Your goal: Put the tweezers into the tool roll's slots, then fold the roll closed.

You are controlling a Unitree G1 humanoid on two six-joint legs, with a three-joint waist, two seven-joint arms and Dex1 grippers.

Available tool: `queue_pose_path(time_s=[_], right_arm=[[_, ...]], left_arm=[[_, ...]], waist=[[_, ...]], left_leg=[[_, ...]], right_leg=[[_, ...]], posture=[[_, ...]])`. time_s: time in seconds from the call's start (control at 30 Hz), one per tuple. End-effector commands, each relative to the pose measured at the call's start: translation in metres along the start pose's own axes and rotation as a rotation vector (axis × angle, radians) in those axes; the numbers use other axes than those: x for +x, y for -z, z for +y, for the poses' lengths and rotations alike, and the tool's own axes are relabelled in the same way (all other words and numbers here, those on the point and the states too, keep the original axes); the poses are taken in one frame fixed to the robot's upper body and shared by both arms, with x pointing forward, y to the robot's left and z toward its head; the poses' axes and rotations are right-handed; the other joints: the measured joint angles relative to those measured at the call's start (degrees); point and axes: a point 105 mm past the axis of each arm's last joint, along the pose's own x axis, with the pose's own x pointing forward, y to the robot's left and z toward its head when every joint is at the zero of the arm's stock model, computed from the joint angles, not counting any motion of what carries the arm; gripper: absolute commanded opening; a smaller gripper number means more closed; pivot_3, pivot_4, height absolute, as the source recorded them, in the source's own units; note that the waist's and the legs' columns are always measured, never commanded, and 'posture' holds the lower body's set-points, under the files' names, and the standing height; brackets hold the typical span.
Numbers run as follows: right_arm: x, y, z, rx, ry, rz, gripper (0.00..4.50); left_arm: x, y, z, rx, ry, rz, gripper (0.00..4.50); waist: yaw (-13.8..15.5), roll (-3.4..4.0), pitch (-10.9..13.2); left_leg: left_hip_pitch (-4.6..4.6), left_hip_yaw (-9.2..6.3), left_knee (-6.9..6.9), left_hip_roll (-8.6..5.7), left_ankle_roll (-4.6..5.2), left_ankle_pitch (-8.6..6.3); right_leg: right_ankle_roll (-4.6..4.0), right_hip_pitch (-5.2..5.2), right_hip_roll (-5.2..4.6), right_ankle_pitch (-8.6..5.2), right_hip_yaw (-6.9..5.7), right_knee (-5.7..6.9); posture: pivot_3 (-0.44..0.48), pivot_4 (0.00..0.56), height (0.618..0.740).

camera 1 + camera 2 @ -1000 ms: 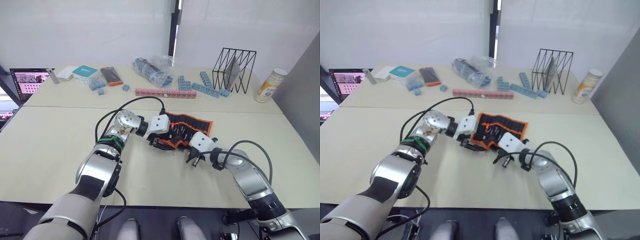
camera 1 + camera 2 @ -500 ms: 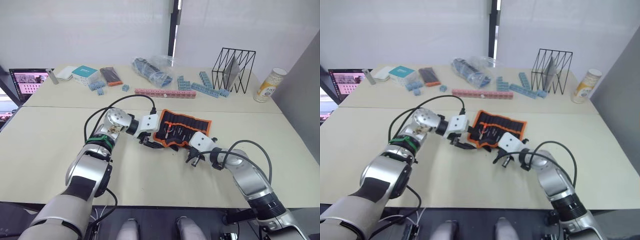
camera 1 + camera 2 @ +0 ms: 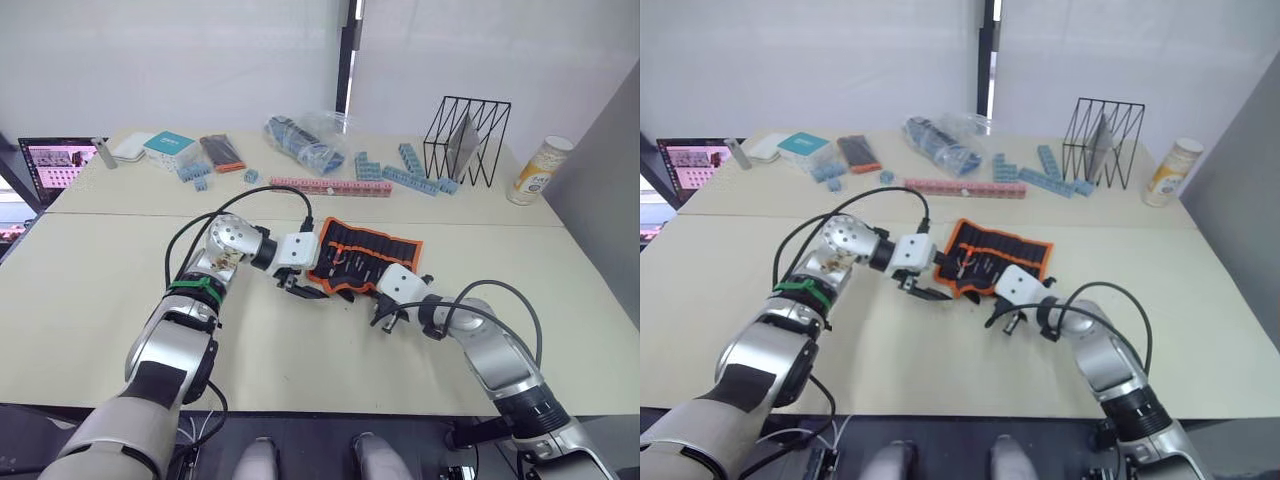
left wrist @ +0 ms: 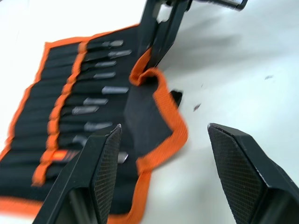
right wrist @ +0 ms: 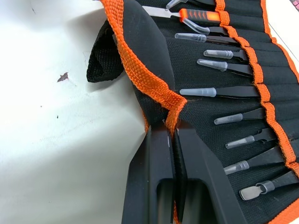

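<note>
We see the bench (image 3: 90, 300), pale and broad, filling the lower half of the head views, with a seam across the middle of the frame; on it, a little right of centre, lies the tool roll (image 3: 365, 257), spread open, black with orange trim, its slots (image 5: 243, 93) running in rows across the inner face; the near edge of the roll is folded up into a flap with a short black loop (image 5: 100, 60) beside it.

At the upper right of the frame stands a black wire rack (image 3: 468, 140), and right of it a pale can (image 3: 538, 170); along the upper middle lie a row of pink blocks (image 3: 330, 186), blue plastic blocks (image 3: 415, 172) and a clear bag (image 3: 305, 135); at the upper left we find a teal box (image 3: 168, 146), a black-and-orange flat case (image 3: 222, 150) and, at the far left edge, a laptop (image 3: 55, 165).

The left gripper (image 3: 296, 284) hangs just left of the roll's near left corner, its fingers (image 4: 105, 158) spread wide with nothing between them, the folded flap lying ahead of them in the left wrist view; the right gripper (image 3: 385, 315) sits at the roll's near edge, its fingers (image 5: 156, 163) pressed together and pinching the orange trim of the flap.

The tweezers (image 5: 224, 91), slim and black with pale tip caps, lie tucked in the slots, side by side across the roll; an orange-handled tool (image 5: 198, 15) sits in a slot among them.
</note>
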Motion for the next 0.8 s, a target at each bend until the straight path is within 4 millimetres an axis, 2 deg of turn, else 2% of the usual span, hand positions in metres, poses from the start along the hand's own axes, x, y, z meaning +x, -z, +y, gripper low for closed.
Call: queue_pose_path(time_s=[0.03,0.3,0.47,0.63,0.8], right_arm=[[0.0,-0.006,-0.002,-0.019,-0.001,-0.018,0.0],[-0.002,-0.004,-0.002,-0.017,0.005,-0.013,0.0],[-0.002,-0.005,-0.003,-0.016,0.007,-0.015,0.0],[-0.001,-0.005,-0.003,-0.016,0.006,-0.014,0.0],[-0.001,-0.005,-0.004,-0.017,0.004,-0.015,0.0]], left_arm=[[0.007,-0.007,0.008,0.053,-0.046,0.008,3.15],[0.014,0.0,0.017,0.081,-0.115,0.076,3.15],[0.014,-0.001,0.021,0.074,-0.142,0.069,1.75],[0.011,0.0,0.025,0.074,-0.164,0.072,0.06],[0.004,0.005,0.028,0.065,-0.186,0.097,0.03]], waist=[[0.1,0.0,0.0],[0.1,0.0,0.0],[0.1,0.0,0.0],[0.1,0.0,0.0],[0.1,0.0,0.0]], left_leg=[[0.0,0.0,0.01,0.0,0.0,0.0],[0.0,0.0,0.08,-0.01,0.0,0.0],[0.0,0.0,0.08,-0.01,0.0,0.0],[-0.01,0.0,0.08,-0.01,0.0,0.0],[-0.01,0.0,0.07,-0.01,0.0,0.0]], right_leg=[[0.0,0.0,0.0,0.0,0.0,0.0],[0.0,0.02,0.0,0.0,0.01,0.03],[0.0,0.02,0.0,0.0,0.0,0.02],[0.0,0.02,0.0,0.0,0.0,0.02],[0.0,0.02,0.0,0.0,0.0,0.02]], posture=[[0.0,0.15,0.74],[0.0,0.15,0.74],[0.0,0.15,0.74],[0.0,0.15,0.74],[0.0,0.15,0.74]])
